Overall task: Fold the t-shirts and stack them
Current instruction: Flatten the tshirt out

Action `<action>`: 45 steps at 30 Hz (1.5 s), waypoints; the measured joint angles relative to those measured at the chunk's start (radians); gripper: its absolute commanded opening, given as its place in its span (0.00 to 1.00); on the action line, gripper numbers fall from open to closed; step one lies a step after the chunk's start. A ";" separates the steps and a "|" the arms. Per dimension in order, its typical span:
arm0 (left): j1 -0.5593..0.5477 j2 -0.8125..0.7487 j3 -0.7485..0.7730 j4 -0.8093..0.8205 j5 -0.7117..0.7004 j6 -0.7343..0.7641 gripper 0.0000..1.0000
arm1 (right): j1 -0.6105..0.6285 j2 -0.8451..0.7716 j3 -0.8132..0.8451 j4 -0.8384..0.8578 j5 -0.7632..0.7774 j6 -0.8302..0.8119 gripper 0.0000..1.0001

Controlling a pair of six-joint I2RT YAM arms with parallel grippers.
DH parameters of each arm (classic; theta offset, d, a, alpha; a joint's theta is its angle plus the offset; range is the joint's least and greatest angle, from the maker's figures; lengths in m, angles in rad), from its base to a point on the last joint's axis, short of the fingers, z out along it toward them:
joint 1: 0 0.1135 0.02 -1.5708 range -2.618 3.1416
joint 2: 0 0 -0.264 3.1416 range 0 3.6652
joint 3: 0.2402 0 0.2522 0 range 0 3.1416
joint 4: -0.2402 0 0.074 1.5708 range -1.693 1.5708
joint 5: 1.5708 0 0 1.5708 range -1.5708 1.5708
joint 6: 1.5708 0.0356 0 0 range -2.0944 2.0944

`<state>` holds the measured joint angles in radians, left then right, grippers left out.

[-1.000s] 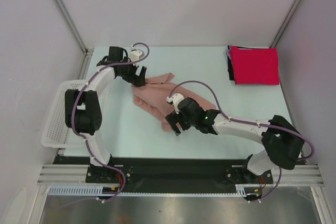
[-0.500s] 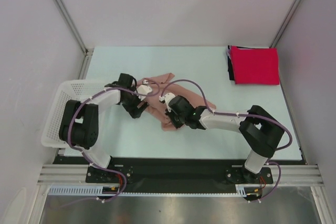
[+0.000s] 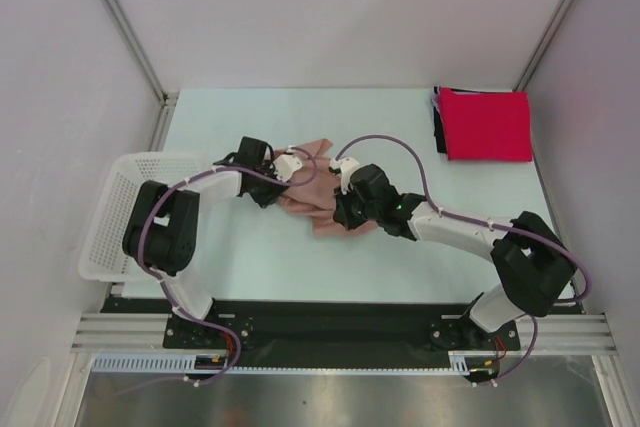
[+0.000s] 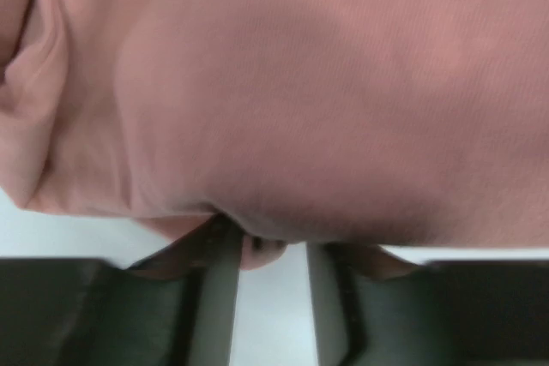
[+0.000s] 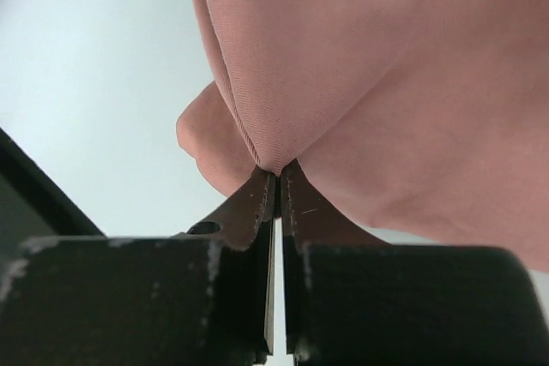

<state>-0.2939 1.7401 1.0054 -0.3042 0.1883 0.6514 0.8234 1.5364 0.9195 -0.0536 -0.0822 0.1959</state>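
The dusty-pink t-shirt [image 3: 312, 197] lies crumpled at the middle of the table and fills the top of both wrist views [image 4: 326, 92] [image 5: 360, 66]. My right gripper [image 3: 345, 212] [image 5: 279, 173] is shut on a fold of its edge. My left gripper [image 3: 278, 190] [image 4: 266, 242] is at the shirt's left side. Its fingers [image 4: 219, 297] stand narrowly apart, their tips hidden under the cloth, and a small bulge of cloth hangs between them. A folded red t-shirt [image 3: 487, 124] lies on a black one [image 3: 438, 129] at the far right.
A white lattice basket [image 3: 105, 237] hangs off the table's left edge beside the left arm. The pale table [image 3: 400, 137] is walled by white panels on three sides. The left arm's cable loops over the pink shirt.
The right gripper shut on the shirt's edge. The left gripper came from the shirt's far left corner to its left side, its jaws narrowing.
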 measured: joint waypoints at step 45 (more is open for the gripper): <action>-0.328 0.219 1.022 -0.439 0.181 -0.202 0.00 | -0.482 -0.436 -0.323 -0.092 -0.244 0.426 0.14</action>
<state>-0.6216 1.9587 2.0270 -0.7429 0.3695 0.4496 0.3416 1.1007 0.5968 -0.1459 -0.3264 0.6224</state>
